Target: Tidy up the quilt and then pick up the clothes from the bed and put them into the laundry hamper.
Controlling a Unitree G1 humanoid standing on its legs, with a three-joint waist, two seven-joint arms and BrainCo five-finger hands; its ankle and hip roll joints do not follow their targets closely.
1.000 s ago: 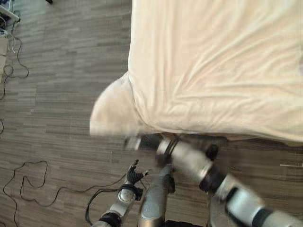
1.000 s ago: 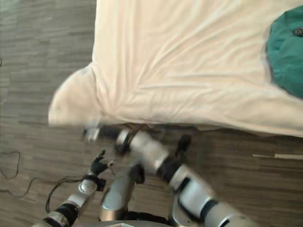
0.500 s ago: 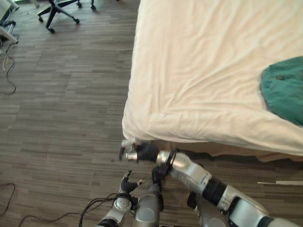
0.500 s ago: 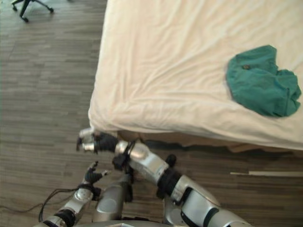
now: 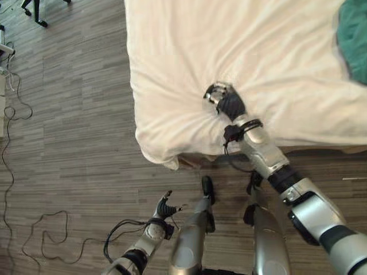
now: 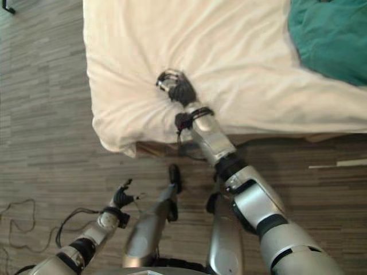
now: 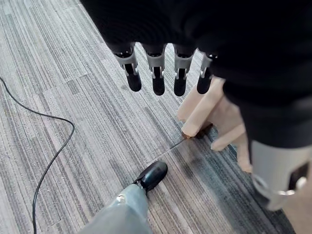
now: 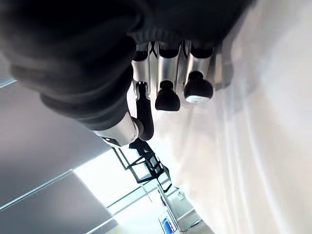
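Note:
The cream quilt [image 5: 172, 69] covers the bed, and its near-left corner [image 5: 167, 159] droops over the edge. My right hand [image 5: 222, 101] rests on top of it a little in from that corner. Its fingers [image 8: 165, 92] are curled, and creases in the cloth run together at them. Green clothes [image 6: 330, 34] lie on the quilt at the far right. My left hand [image 5: 164, 209] hangs low over the wooden floor in front of the bed, its fingers [image 7: 157, 73] straight and holding nothing.
Grey-brown plank floor [image 5: 69, 126] stretches to the left of the bed. An office chair's base [image 5: 35, 10] stands at the far left. Thin cables [image 5: 12, 109] trail along the left edge of the floor.
My right hand has moved from beside the bed's corner onto the quilt, which now puckers around it. The camera has shifted. The left hand stays low.

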